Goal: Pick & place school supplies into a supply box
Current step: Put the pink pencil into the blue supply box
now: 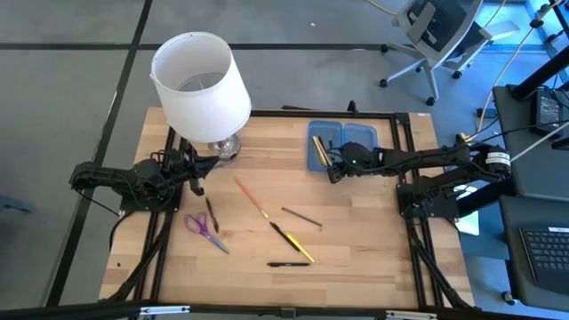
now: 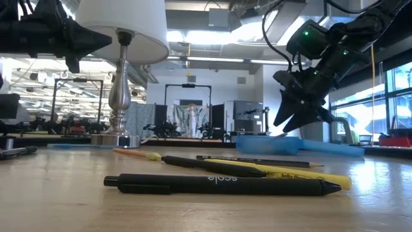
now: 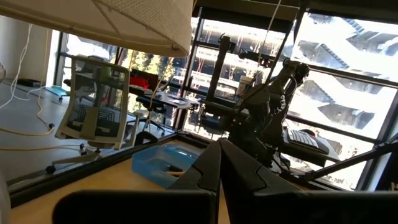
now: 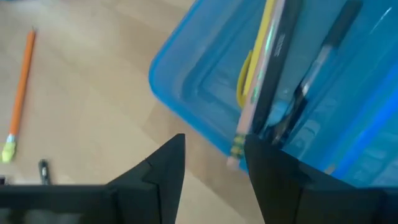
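Supply box (image 1: 331, 142): open on the table, directly beneath the right hand (image 1: 333, 168), pencils already inside.
Right hand: fingers spread, empty, apparently after a drop.
Left hand (image 1: 195, 182): closed, waiting beside the lamp (image 1: 201, 82).
Scissors (image 1: 204, 229): well away, unpacked.

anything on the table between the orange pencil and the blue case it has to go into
Nothing visible. Bare wood lies between the orange pencil and the blue case. The open right gripper hovers at the case's near edge, above that path rather than on it.
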{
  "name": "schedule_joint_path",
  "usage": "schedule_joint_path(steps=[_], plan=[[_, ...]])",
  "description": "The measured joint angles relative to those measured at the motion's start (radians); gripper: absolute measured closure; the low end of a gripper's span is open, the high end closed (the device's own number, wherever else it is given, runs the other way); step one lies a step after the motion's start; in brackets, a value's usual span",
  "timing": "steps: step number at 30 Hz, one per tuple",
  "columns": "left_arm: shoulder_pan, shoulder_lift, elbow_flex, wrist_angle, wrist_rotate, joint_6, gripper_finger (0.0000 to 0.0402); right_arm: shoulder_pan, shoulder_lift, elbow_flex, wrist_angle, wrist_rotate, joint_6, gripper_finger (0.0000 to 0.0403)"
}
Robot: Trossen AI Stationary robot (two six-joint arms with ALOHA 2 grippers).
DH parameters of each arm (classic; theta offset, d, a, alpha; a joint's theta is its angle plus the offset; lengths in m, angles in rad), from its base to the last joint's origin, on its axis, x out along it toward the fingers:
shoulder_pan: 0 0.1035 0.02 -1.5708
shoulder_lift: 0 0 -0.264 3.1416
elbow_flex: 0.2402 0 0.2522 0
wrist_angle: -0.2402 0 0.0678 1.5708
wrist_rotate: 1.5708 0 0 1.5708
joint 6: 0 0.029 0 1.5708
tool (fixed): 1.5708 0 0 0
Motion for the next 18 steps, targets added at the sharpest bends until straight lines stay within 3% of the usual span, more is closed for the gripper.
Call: schedule_joint_path(steps=[4,11,18], plan=[[0.0,0.0,0.0,0.0,0.0,0.0,0.0398,-0.016,0.0,0.0,0.003,-0.001,-0.003,0.0233],[0.0,0.0,0.0,0.0,0.0,0.0,0.0398,-0.019,0.0,0.0,0.002,-0.105,-0.023,0.0233],[0.0,0.0,0.0,0.0,0.0,0.001,0.0398,-0.019,0.0,0.0,-0.021,-0.108,-0.027,0.0233]])
